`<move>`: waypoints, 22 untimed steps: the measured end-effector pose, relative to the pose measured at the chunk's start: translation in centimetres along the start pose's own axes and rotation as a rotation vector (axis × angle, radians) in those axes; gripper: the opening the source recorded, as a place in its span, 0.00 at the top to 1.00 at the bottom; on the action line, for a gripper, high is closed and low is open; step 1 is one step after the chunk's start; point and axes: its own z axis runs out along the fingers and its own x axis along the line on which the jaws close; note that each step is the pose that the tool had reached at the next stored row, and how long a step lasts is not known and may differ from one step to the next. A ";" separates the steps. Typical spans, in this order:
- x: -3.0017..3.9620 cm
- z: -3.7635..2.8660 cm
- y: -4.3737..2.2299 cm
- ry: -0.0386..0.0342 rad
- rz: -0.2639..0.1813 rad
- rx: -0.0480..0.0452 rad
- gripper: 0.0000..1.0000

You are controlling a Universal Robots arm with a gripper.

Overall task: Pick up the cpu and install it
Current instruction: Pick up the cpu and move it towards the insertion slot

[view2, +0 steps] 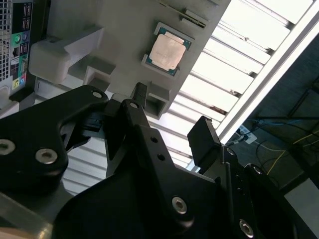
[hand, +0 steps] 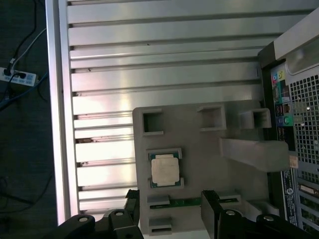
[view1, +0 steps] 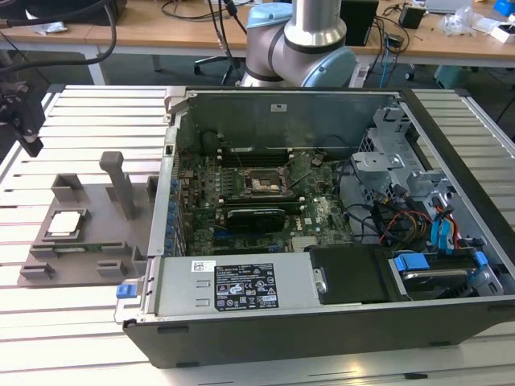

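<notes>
The cpu [hand: 165, 169] sits in the fixture plate [hand: 199, 149] — fingers [hand: 212, 208] parted, well clear.

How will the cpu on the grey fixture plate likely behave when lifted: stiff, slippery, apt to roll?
Probably stiff: the cpu looks like a flat square with a metal top. That smooth top may be slippery, so its thin edges seem the likelier grip. Lying flat on the fixture plate, it should not roll.

Slatted metal table [view1: 64, 322] bears a grey fixture plate [view1: 105, 217] and open computer case [view1: 322, 330].
</notes>
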 end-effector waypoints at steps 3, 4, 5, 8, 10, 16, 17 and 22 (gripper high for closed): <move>0.00 0.13 -0.01 0.0000 0.000 0.0001 0.39; 0.00 0.17 -0.01 0.0000 0.000 0.0000 0.39; 0.00 0.21 -0.01 0.0001 0.000 0.0000 0.39; 0.01 0.34 -0.02 0.0000 0.000 0.0001 0.39; 0.01 0.44 -0.02 0.0000 0.000 0.0000 0.39; 0.02 0.68 -0.03 0.0000 0.000 0.0000 0.39; 0.02 0.72 -0.03 0.0000 0.000 0.0000 0.39; 0.02 1.00 -0.04 0.0000 0.000 0.0000 0.39</move>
